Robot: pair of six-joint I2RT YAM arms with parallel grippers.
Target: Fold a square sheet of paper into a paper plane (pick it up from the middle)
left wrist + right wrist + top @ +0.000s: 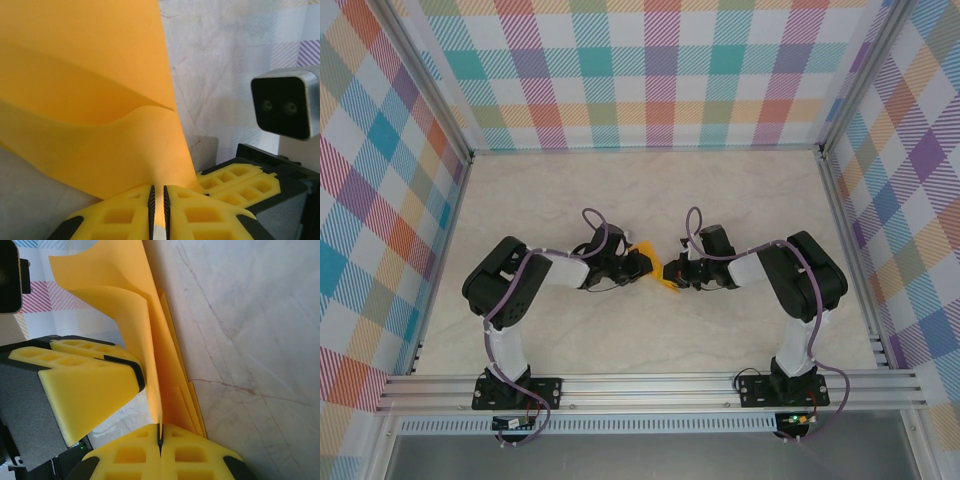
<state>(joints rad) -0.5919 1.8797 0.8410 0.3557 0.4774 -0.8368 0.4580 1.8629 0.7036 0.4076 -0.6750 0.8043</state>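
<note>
The square sheet of paper [646, 246] is orange-yellow and creased into several layers. It is held upright above the table between my two grippers. In the left wrist view the paper [90, 100] rises as a curved, folded wall. Its lower corner runs into the narrow slit of my left gripper [157, 200], which is closing on it. My right gripper [160, 437] is shut tight on the bottom edge of the paper [125, 295], whose layers fan out beside it. My left gripper [642, 265] and right gripper [672, 272] meet tip to tip. A paper plane is out of view.
The marble-patterned table [650, 200] is walled by checked panels [650, 70] at the back and on both sides. An aluminium rail [650, 385] carries both arm bases at the near edge. The right wrist's camera housing [287, 102] hangs close to the left fingers.
</note>
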